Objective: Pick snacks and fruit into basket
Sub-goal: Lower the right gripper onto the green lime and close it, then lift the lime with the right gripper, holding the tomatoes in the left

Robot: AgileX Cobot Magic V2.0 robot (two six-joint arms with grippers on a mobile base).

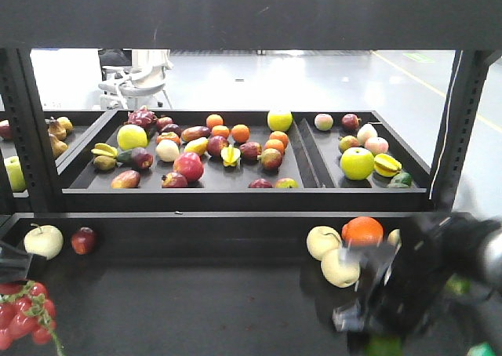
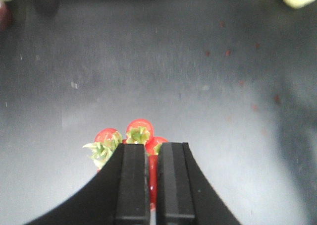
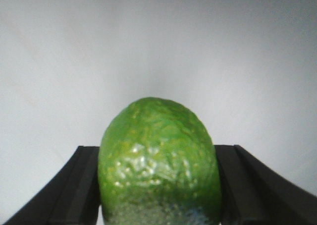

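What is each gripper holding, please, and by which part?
Right gripper: bumpy green lime, across its sides. Left gripper: red cherry-tomato cluster, by one tomato.

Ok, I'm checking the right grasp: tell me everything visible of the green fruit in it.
The lime is green, egg-shaped, with bumpy glossy rind, shinier low down. It sits clamped between the right tool's two black fingers, which press its sides. Nothing else visibly touches it; behind is blank pale background.

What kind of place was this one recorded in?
Probably a mock grocery produce stand inside a lab or hall. Black trays hold loose fruit; behind are office chairs and a glossy floor with a yellow line. The right gripper holds a lime, the left gripper tomatoes.
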